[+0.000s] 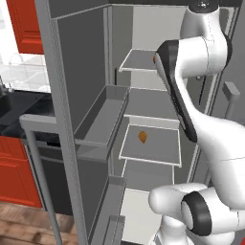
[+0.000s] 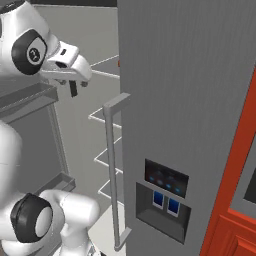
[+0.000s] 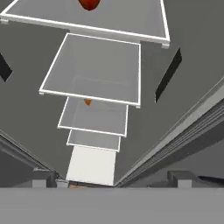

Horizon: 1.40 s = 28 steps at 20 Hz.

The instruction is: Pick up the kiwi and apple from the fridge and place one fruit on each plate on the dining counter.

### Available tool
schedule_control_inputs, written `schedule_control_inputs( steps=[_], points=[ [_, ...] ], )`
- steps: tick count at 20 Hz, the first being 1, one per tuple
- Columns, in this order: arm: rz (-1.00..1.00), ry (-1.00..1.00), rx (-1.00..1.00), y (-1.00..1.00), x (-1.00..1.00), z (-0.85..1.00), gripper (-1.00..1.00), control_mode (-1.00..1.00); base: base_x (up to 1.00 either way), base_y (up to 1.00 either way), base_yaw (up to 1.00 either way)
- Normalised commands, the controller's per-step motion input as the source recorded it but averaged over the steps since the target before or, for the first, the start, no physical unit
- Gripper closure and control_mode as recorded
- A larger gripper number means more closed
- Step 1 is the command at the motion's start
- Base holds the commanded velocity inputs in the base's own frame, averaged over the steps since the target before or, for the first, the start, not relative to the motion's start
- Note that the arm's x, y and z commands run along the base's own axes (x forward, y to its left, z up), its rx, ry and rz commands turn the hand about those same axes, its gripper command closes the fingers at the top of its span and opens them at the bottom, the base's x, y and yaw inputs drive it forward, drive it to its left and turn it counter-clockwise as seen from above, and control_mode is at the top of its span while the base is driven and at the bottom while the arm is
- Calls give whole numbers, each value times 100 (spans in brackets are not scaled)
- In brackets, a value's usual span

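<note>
The fridge [image 1: 81, 72] stands with its left door swung open, pale grey shelves [image 3: 96, 65] stacked inside. A red apple [image 3: 89, 3] lies on an upper shelf, at the top edge of the hand view, and shows as a red sliver [image 1: 154, 59] beside my arm. My gripper [image 3: 113, 179] is open and holds nothing, with its fingertips [image 3: 43, 178] wide apart. It hangs inside the fridge opening [image 2: 73, 90], short of the apple and looking along the shelves. The kiwi, the plates and the dining counter are out of view.
An orange-brown lump [image 1: 142, 137] sits on a middle shelf [image 3: 88, 101]. Grey door bins [image 1: 103, 119] line the open door. The right fridge door [image 2: 190, 75] is closed, with a bar handle [image 2: 112, 165] and a dispenser panel [image 2: 162, 192]. Red cabinets [image 1: 14, 167] stand at the left.
</note>
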Motion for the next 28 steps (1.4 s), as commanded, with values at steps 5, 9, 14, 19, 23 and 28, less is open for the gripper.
schedule_control_inputs(
  steps=[5,9,14,19,23,28],
  points=[
    [0,-6,0,-34,100,-7,-100,-100,0,0,0],
    [1,-33,4,-14,78,2,-100,-100,0,0,0],
    [0,-21,1,-7,74,3,-100,-100,0,0,0],
    [0,13,2,-12,56,30,-100,-100,0,0,0],
    [5,10,4,0,2,21,-100,-100,0,0,0],
    [15,10,1,0,7,-9,-100,-100,0,0,0]
  ],
)
